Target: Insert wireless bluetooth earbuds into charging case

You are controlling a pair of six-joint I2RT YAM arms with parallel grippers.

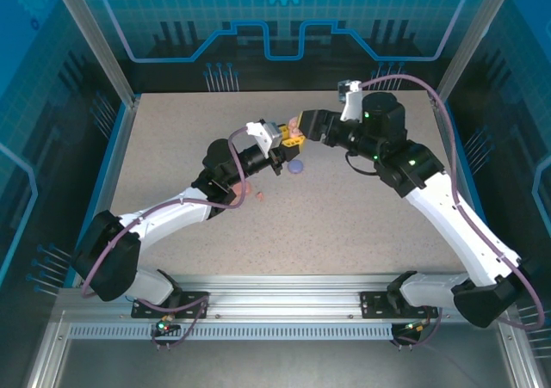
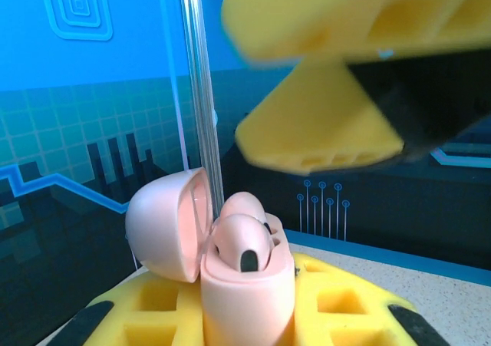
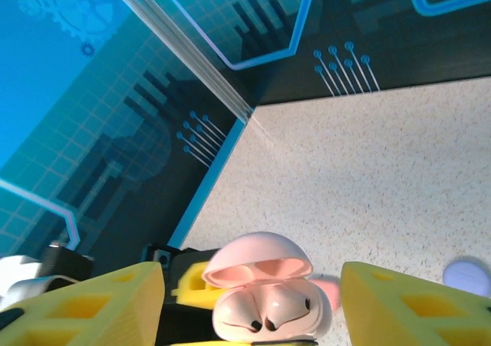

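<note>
A speckled, matte stone-look table (image 1: pixel 362 224) is spanned by both arms, which meet near its far middle. The left arm (image 1: pixel 172 216) is reached in from the near left and the right arm (image 1: pixel 439 199) is bent in from the right.

The left gripper (image 2: pixel 245 319) is clamped tight on the pink charging case (image 2: pixel 249 292), which is lifted clear of the table and held upright between ribbed yellow foam-like fingers, long axis vertical. The right gripper (image 3: pixel 253 308) is spread wide, with one yellow finger to each side of the case and neither seen touching it, so nothing is held.

The case is smooth, glossy and egg-rounded. Its domed lid (image 2: pixel 165 231) is swung back on the hinge (to the left, in the left wrist view). Two pale pink earbuds (image 2: pixel 244 246) are seated side by side in the wells, each with a dark tip showing.

The closing of the lid is judged to be what remains for this pair. The lid lies just beside and below the open right fingers, so the free right arm is the nearer one for it.

A small rounded purple object (image 1: pixel 296 167) lies on the table just in front of the grippers. A coral speck (image 1: pixel 261 196) nearby is too small to be identified.
</note>
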